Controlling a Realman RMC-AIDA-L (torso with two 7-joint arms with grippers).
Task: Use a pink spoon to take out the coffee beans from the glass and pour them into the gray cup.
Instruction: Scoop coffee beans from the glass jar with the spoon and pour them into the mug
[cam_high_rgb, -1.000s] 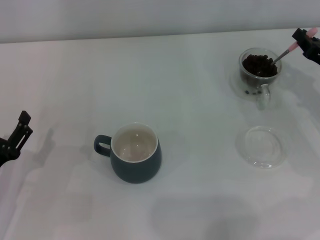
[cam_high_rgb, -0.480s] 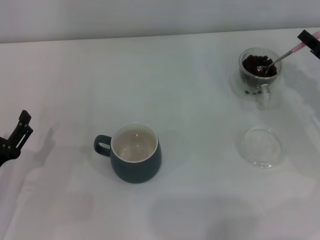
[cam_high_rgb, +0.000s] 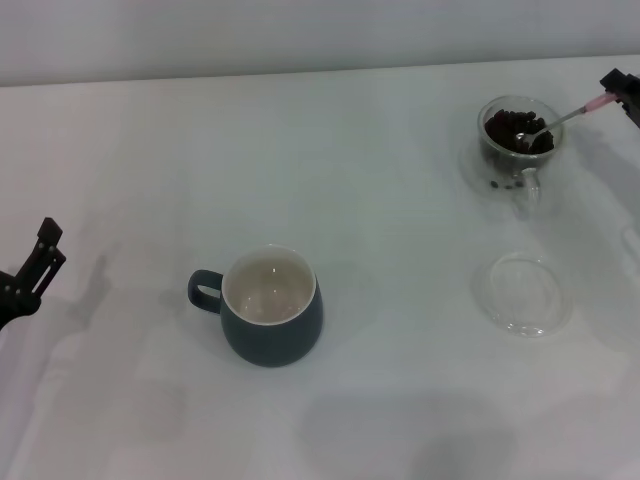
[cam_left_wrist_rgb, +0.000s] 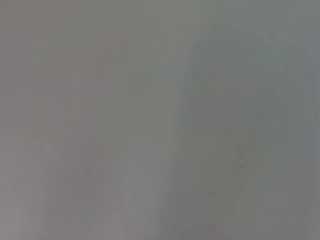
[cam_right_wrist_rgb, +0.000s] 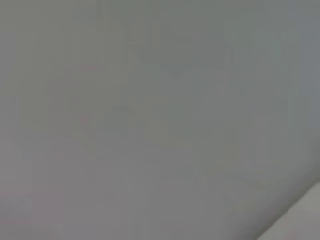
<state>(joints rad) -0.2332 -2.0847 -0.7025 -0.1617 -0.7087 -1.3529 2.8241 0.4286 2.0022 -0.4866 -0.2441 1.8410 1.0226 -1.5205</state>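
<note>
Holding the pink spoon (cam_high_rgb: 572, 112) by the far end of its pale handle, your right gripper (cam_high_rgb: 622, 97) sits at the right edge of the head view, only partly in frame, closed on that handle. The spoon slopes down from the gripper toward the left, its metal bowl resting inside the glass (cam_high_rgb: 518, 140) on top of the coffee beans (cam_high_rgb: 516, 131). You see the glass at the far right of the white table (cam_high_rgb: 380, 200), its clear handle turned toward the robot, beans filling the upper part and a few dark ones low against the wall. A flat clear glass dish (cam_high_rgb: 523, 292) lies nearer the robot, apart from the glass. The gray cup (cam_high_rgb: 268, 305) stands upright near the middle of the table, well apart from the glass, loop handle pointing to the robot's left, cream inside bare. Your left gripper (cam_high_rgb: 28, 272) hangs at the left edge above the table, holding nothing; finger spacing cannot be told. The left wrist view gives only a flat gray field; the right also shows a pale corner with a slanting edge at lower right.
</note>
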